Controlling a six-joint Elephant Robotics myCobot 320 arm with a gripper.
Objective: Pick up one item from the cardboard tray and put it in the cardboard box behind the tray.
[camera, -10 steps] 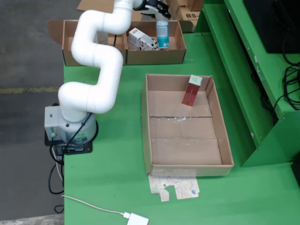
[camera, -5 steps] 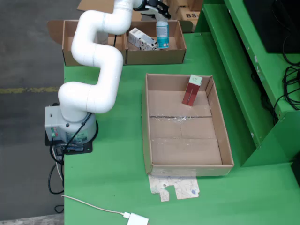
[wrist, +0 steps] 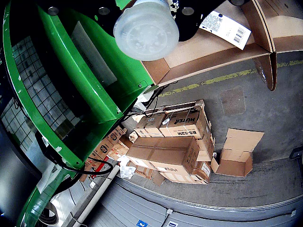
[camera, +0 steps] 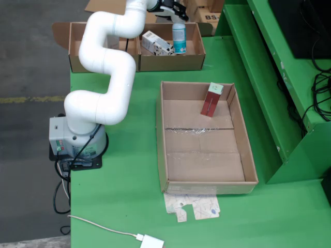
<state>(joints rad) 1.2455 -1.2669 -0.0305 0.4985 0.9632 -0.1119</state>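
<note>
One bottle held over the rear cardboard box.
One second of frames shows no movement: the tool remains pinching the bottle by its top, base hanging inside the box's right compartment beside a white carton. Release appears imminent. On the green tabletop, the cardboard tray retains one red carton.

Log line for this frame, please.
phase: placing | hand: over rear cardboard box, on bottle | tray: red carton left
</note>
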